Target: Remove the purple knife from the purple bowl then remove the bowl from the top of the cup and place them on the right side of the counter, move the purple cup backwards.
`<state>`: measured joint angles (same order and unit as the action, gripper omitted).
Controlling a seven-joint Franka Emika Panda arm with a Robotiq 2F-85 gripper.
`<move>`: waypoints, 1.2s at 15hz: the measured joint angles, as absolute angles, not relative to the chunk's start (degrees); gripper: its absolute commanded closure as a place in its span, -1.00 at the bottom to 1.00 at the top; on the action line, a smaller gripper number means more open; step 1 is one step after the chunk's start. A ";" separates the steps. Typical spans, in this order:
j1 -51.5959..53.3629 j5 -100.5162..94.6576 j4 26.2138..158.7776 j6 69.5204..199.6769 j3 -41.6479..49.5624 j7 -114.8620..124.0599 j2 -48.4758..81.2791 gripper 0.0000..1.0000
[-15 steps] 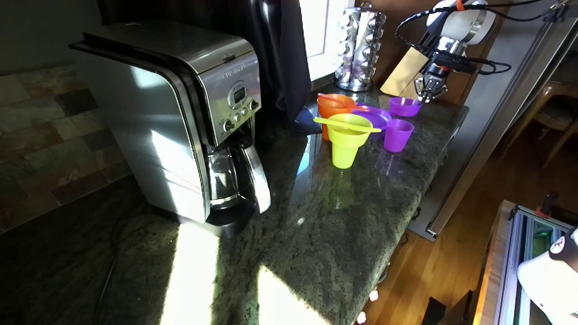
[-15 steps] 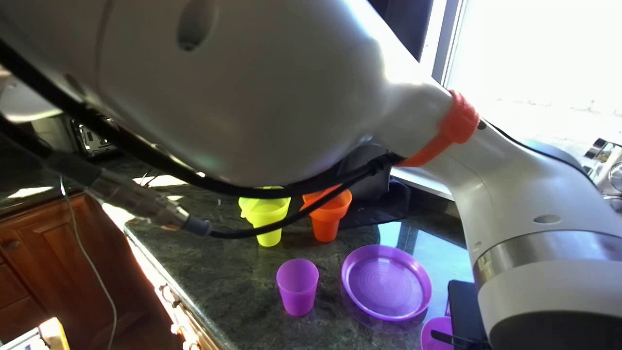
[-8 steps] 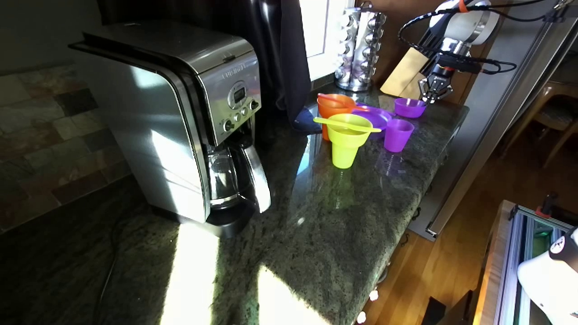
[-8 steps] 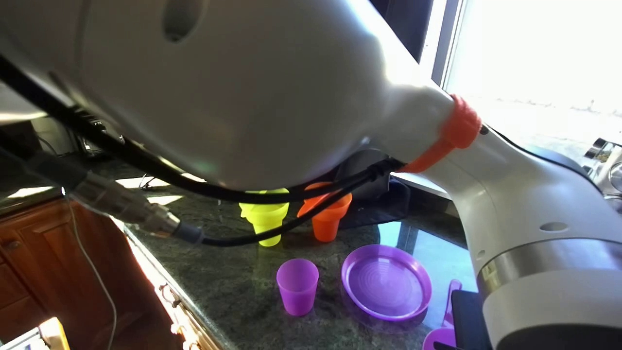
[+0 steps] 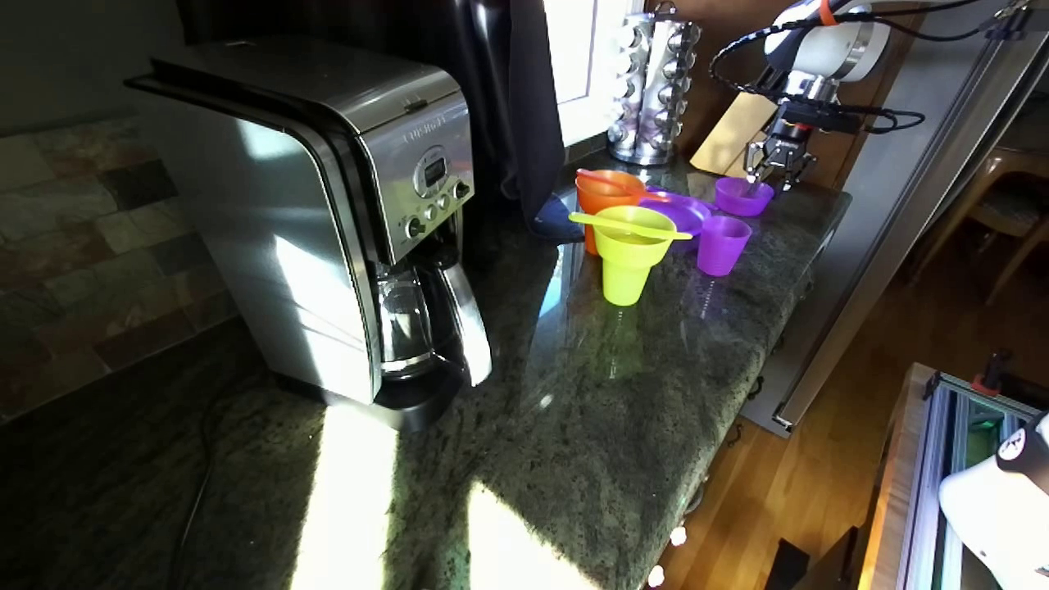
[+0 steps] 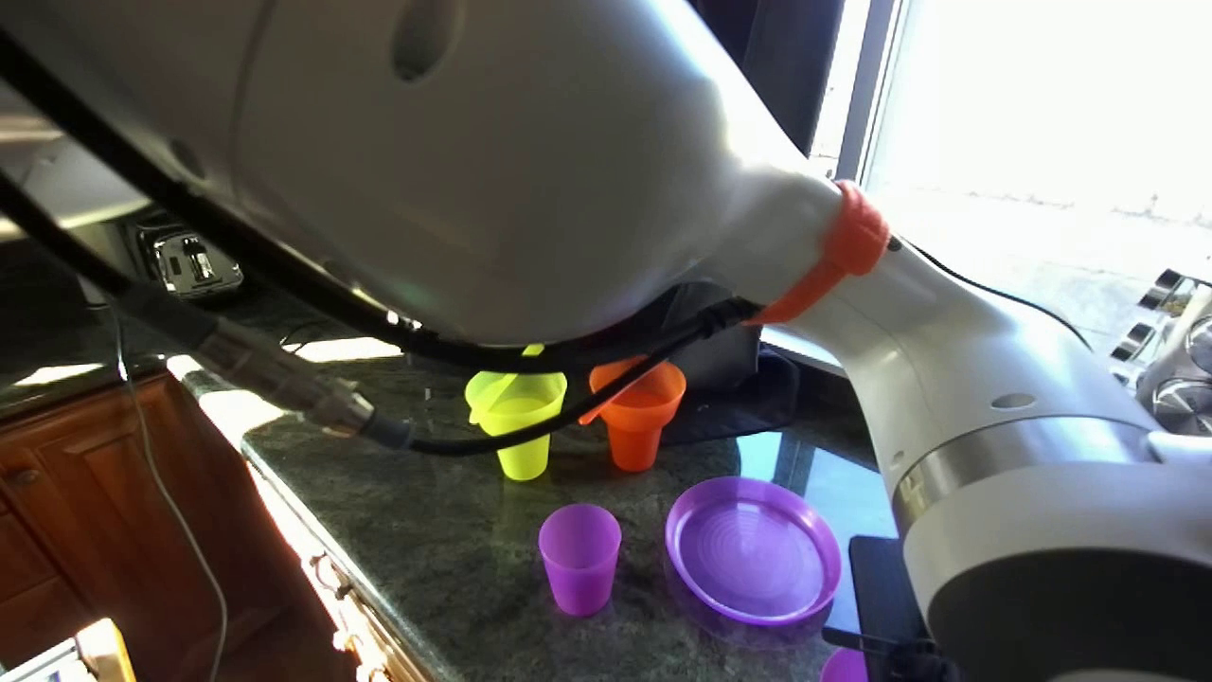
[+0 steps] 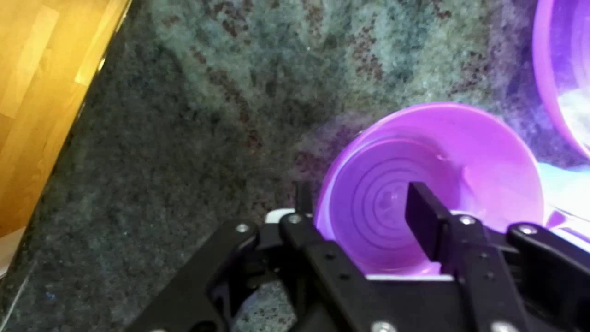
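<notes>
Dark speckled counter (image 7: 184,129), with the purple bowl (image 7: 415,159) off the purple cup (image 5: 724,247) and jaws apart across the bowl's rim.
In the wrist view we find the gripper (image 7: 362,198) parted and clamped on nothing: one finger just outside the bowl's nine o'clock edge, the other over its inside. In an exterior view, the bowl sits at one o'clock from the cup. We judge it light, smooth plastic, slightly springy, apt to slide but hard to break. For any further shift we would pinch one wall, at nine o'clock, gently, since a hard squeeze may tip it.
</notes>
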<state>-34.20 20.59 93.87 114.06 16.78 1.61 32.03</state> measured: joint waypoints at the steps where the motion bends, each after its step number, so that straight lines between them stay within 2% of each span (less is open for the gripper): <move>1: -33.98 20.59 93.87 114.05 16.62 1.47 31.94 -0.91; 3: -33.50 19.87 93.88 114.05 16.61 1.41 31.47 -1.00; 12: -32.34 16.74 98.34 113.40 15.74 -12.66 23.89 -1.00; 18: -26.92 10.47 103.85 112.55 14.02 -20.85 18.85 -1.00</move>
<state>-26.92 10.47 103.85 112.55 14.02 -20.85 18.85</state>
